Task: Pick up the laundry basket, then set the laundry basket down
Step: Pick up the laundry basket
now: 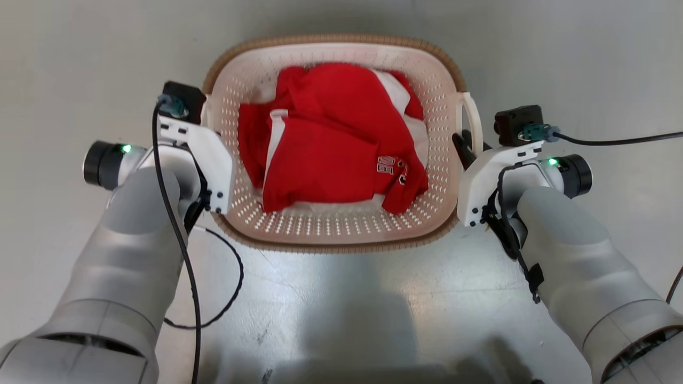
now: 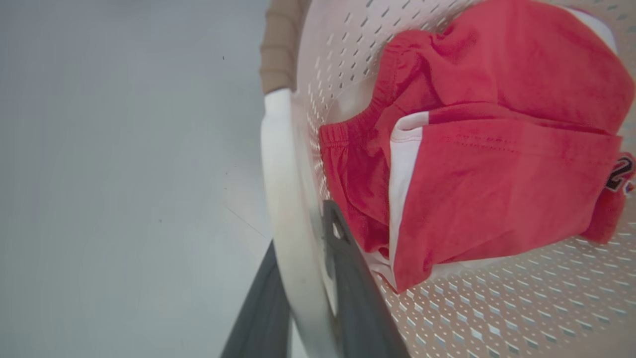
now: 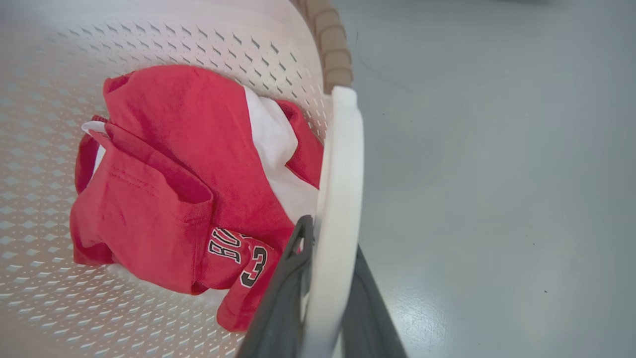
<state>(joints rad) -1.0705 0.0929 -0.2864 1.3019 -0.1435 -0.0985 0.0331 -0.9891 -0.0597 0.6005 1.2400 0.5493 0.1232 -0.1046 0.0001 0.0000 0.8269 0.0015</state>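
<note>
Your laundry basket is at 12 o'clock in the head view, red jersey inside. Left gripper clenched on its 9 o'clock loop handle — right gripper clenched on the 3 o'clock handle. Lifted or grounded — can't tell.

We look down on a smooth, pale grey floor, its glossy surface catching soft light, with faint scuffs.

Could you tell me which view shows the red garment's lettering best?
The right wrist view: the black-and-white lettering on the red-and-white garment in the cream-white perforated plastic laundry basket is large and sharp. The head view shows it small and blurred; the left wrist view catches one digit at its edge.
</note>
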